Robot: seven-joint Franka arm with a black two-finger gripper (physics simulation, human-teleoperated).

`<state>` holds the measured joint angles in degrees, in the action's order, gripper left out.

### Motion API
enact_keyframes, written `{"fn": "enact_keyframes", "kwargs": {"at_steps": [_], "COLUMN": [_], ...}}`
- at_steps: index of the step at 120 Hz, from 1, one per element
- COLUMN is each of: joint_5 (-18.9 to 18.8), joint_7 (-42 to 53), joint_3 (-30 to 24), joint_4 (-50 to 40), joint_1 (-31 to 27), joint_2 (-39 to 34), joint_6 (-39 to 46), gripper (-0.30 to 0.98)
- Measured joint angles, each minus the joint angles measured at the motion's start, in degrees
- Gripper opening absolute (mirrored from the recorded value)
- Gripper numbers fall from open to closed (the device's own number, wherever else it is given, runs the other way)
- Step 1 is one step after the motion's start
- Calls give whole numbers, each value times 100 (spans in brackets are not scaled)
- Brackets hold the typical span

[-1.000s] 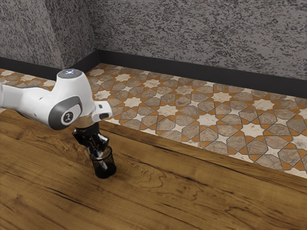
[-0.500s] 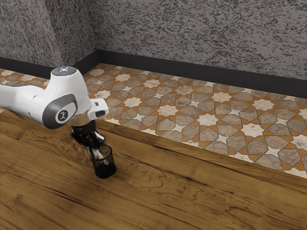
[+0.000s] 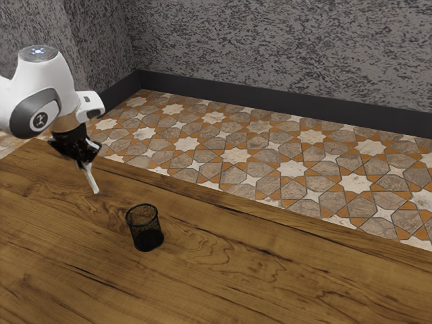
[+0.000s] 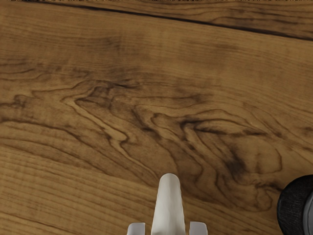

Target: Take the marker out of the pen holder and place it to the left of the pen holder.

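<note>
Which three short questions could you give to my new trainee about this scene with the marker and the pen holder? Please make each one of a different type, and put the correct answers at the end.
1. True or false: the pen holder stands upright on the wooden table.

2. Choose one. What does the tool hold?
A) the pen holder
B) the marker
C) nothing

3. Fill in the missing word: the marker is toward the exterior view's ____ from the pen holder.

Key: 1. True. 2. B. 3. left.
</note>
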<state>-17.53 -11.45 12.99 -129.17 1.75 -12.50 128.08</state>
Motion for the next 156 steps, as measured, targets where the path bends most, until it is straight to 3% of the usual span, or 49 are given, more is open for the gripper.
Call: {"fn": "enact_keyframes", "kwargs": {"at_steps": [17,38,53,85,96,113,125,133,156], "joint_5": [142,737,1116,1432,1516,1639,1657,1535,919], "joint_7": [68,230,396,905,1107,1361,1503,1526,1193], "joint_3": [28,176,229,34,-46,-71,-44,-45,-348], "joint_4": [445,1858,2381,4599,4780,4704,3464,3468,4163], "joint_1": [-13,33,-242,-661,-702,-713,-562,-261,565], "joint_2": [846,2037,2616,4501,4624,4252,2033,1083,368], "joint_6": [-66,-1464,-2573,-4196,-4388,-4426,-3699,-3554,-3972], "gripper": [-9,-9,-9,-9,8,37,49,54,63]}}
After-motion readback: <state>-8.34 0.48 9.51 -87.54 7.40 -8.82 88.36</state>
